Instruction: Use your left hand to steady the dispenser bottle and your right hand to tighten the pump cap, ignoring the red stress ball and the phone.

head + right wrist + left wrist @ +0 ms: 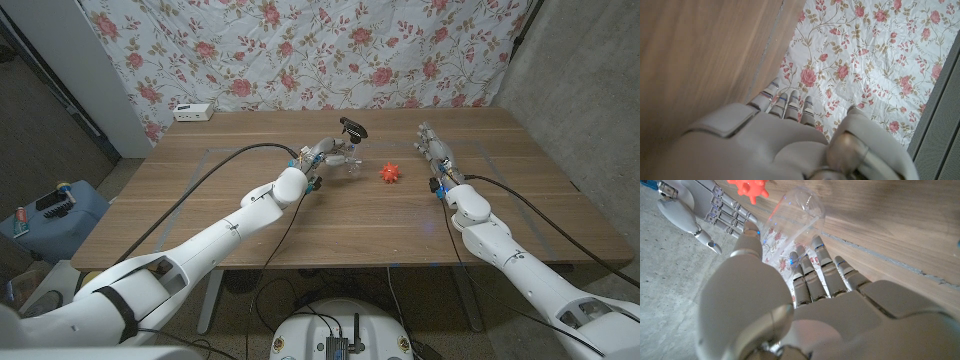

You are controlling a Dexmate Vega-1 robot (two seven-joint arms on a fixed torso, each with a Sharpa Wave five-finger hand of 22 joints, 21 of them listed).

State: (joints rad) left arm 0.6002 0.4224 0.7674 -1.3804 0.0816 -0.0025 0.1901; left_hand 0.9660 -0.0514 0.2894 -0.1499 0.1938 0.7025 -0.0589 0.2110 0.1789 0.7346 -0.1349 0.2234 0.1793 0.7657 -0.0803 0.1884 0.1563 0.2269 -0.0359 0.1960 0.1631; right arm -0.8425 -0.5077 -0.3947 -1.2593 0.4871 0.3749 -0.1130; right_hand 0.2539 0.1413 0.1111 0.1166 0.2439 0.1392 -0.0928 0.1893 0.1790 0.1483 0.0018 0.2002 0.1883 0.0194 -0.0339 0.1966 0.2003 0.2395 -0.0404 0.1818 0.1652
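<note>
The clear dispenser bottle [347, 157] with its black pump cap [352, 127] stands at the table's middle, toward the back. My left hand [320, 155] grips it from the left. In the left wrist view the thumb and fingers [822, 260] wrap the clear bottle [795, 220] from both sides. The red spiky stress ball [390, 172] lies just right of the bottle, also seen as the red ball [747, 187]. My right hand [435, 150] stands to the right of the ball, fingers straight and apart, holding nothing. It also shows as the right hand [705, 205] and, from behind, the right hand [785, 135].
A small white device [193, 112] lies at the table's back left corner. A floral cloth [300, 50] hangs behind the wooden table [200, 200]. A blue case [55, 215] sits on the floor off the left edge.
</note>
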